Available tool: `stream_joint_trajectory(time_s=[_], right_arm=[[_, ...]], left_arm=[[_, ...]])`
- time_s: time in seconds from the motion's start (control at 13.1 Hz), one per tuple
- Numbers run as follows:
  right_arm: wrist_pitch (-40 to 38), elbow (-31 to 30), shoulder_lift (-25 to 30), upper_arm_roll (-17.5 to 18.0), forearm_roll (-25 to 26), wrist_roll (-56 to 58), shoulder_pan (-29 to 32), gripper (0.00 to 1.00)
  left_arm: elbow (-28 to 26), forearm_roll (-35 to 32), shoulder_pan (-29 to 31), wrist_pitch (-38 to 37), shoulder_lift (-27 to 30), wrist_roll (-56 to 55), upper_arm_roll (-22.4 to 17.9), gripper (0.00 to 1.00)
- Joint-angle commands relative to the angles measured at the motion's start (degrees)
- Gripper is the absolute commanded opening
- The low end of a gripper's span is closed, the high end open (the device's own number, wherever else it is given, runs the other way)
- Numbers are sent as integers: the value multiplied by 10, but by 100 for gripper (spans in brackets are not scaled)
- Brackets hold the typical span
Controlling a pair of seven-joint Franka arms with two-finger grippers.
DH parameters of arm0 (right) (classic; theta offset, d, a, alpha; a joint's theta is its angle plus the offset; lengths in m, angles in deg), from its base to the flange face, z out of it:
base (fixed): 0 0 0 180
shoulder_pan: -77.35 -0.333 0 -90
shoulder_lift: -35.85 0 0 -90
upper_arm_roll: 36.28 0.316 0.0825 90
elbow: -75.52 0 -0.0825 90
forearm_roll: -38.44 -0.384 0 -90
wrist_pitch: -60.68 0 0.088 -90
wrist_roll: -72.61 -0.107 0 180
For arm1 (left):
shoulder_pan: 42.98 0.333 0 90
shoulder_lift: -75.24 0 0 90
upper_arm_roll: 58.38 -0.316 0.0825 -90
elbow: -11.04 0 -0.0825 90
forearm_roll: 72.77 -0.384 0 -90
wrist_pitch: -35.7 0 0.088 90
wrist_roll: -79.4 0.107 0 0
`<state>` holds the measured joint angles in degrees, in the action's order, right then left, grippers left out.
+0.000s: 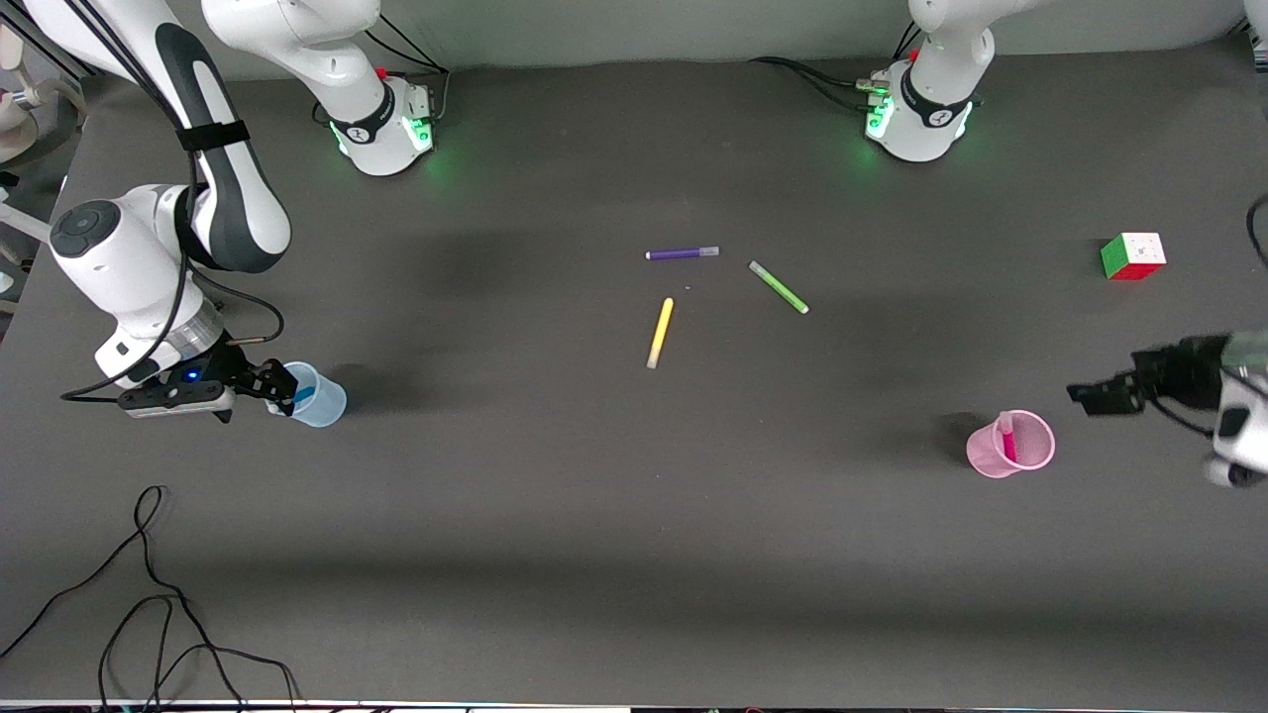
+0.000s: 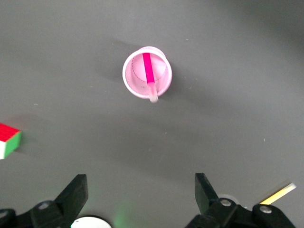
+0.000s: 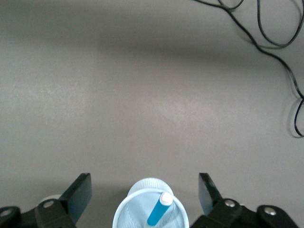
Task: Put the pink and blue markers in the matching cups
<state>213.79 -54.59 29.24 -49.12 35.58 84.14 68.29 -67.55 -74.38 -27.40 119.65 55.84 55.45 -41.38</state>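
The pale blue cup [image 1: 325, 404] stands upright near the right arm's end of the table, with the blue marker [image 1: 303, 394] leaning inside it. My right gripper [image 1: 282, 384] hangs open just above the cup's rim. In the right wrist view the cup [image 3: 133, 213] and marker [image 3: 159, 211] sit between its spread fingers [image 3: 144, 180]. The pink cup [image 1: 1030, 448] stands near the left arm's end and holds the pink marker [image 1: 1007, 438], cap up. My left gripper [image 1: 1090, 394] is open and empty over the table beside it. The left wrist view shows the gripper [image 2: 141, 192], cup [image 2: 135, 78] and marker [image 2: 148, 71].
A purple marker [image 1: 682, 254], a green marker [image 1: 779, 287] and a yellow marker [image 1: 660, 333] lie mid-table. A colour cube [image 1: 1132, 256] sits toward the left arm's end, farther from the camera than the pink cup. Black cables [image 1: 149, 594] trail near the front edge.
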Motion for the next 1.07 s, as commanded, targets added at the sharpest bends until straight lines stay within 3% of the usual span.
stream_joint_trajectory(time_s=[0.0, 0.23, 0.38, 0.53, 0.84, 0.99], right_arm=[[-148, 81, 12, -3, 4, -19, -2, 100], [-313, 178, 22, -1, 4, -40, -3, 100], [-412, 218, 53, 0, 6, -39, -3, 100], [-454, 227, 97, 3, 11, -58, -2, 100], [-541, 229, 188, 11, 12, -62, 10, 100], [-559, 238, 196, 32, 12, -66, 29, 100]], left_arm=[[-158, -23, -29, 57, 170, 37, -13, 100], [-250, -38, -65, 122, 271, 54, -12, 100], [-228, -31, -58, 153, 253, 99, -18, 100], [-253, -27, -53, 152, 264, 113, -30, 100], [-213, -27, -51, 102, 259, 133, -49, 100], [-205, -24, -50, 100, 259, 145, -49, 100]])
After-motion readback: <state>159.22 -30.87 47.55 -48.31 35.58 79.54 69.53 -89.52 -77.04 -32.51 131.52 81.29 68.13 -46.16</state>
